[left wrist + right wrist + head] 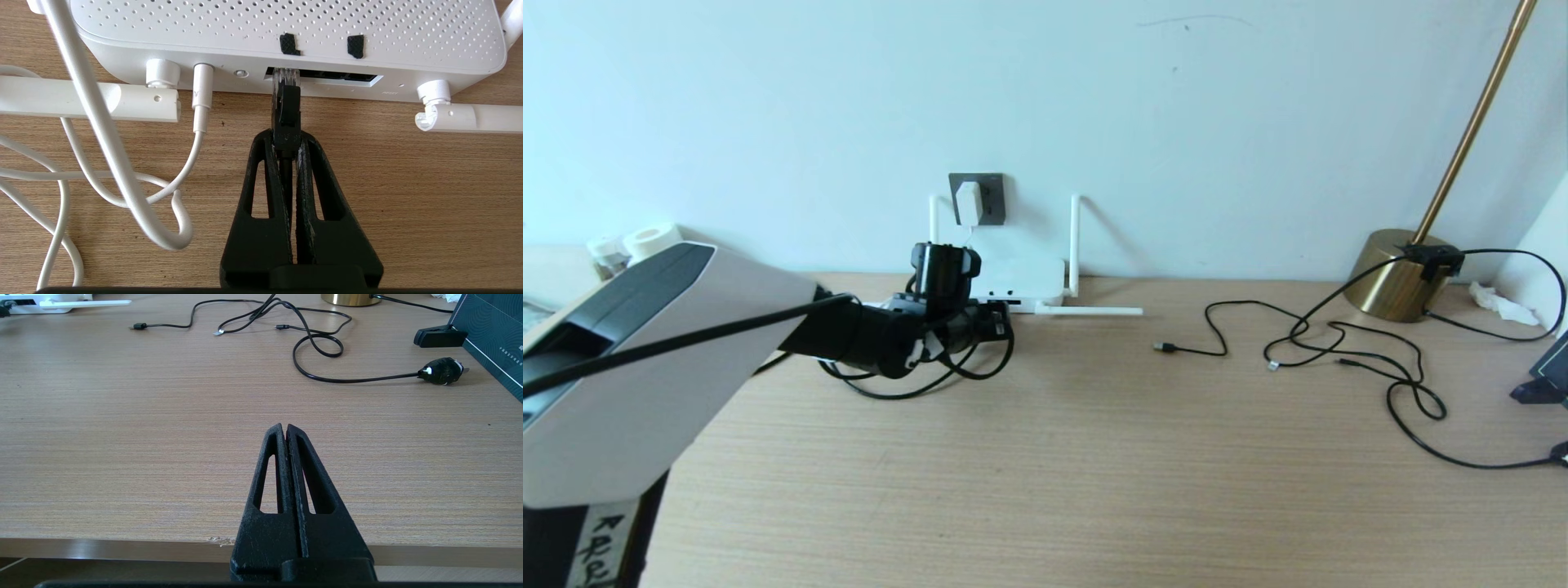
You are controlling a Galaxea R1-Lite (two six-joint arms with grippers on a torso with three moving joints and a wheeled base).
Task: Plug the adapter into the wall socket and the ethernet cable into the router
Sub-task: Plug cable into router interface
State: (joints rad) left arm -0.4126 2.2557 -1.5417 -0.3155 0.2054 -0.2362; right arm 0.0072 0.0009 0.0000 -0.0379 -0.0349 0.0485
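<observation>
Left gripper (286,141) reaches forward, clamped tight; right gripper (286,430) apparently parked, closed.

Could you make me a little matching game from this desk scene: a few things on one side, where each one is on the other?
Things:
1. adapter
2. ethernet cable
3. right gripper
4. brass lamp base

Places or states:
A. shut on nothing, above the near desk edge
B. on the desk's far right, by the wall
C. plugged into the wall socket
D. pinched in the left gripper, clear tip at the router port

Pairs: 1-C, 2-D, 3-A, 4-B
</observation>
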